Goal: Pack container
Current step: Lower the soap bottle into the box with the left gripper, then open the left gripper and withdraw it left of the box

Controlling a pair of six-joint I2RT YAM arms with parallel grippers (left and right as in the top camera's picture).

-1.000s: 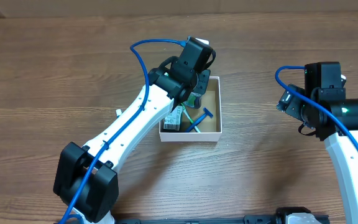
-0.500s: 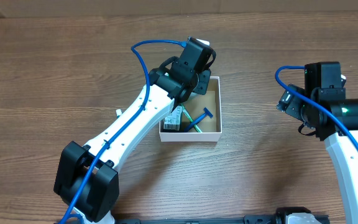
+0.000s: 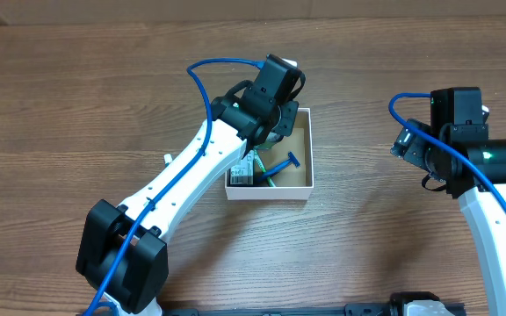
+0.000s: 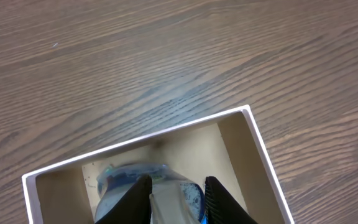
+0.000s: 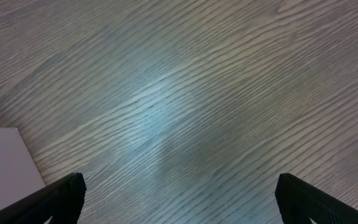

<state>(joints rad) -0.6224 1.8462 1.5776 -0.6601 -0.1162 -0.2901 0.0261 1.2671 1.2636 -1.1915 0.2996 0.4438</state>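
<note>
The container (image 3: 310, 151), a shallow square box with white walls and a brown inside, sits mid-table. It holds a blue razor (image 3: 285, 163) and a flat printed tube or packet (image 3: 247, 169). My left gripper (image 3: 275, 132) is over the box's far left part, shut on a small clear bottle. In the left wrist view the jaws (image 4: 176, 182) grip this bottle (image 4: 128, 179) just inside the box (image 4: 263, 155). My right gripper (image 3: 408, 145) is open and empty to the right of the box, over bare wood (image 5: 179, 179).
The table is brown wood all round the box. A white corner (image 5: 2, 163) shows at the lower left of the right wrist view. A cardboard edge runs along the table's far side (image 3: 148, 10).
My left gripper has shifted slightly over the box with the bottle still in it. The razor lies a little differently. The right arm has not moved.
</note>
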